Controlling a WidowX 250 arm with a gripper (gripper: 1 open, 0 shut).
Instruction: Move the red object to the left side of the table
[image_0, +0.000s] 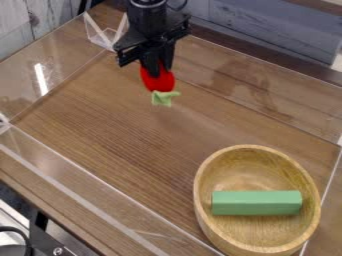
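Observation:
The red object (158, 77), a small glossy strawberry-like toy with a light green leafy cap at its lower end, hangs just above the table (120, 150). My black gripper (155, 65) points down from the top of the view and is shut on its upper part. The toy sits left of the table's middle, toward the far side. The black fingers partly hide the toy's top.
A round wooden bowl (227, 215) at the near right holds a green rectangular block (257, 202). Low clear acrylic walls (40, 75) border the tabletop on the left, far and near sides.

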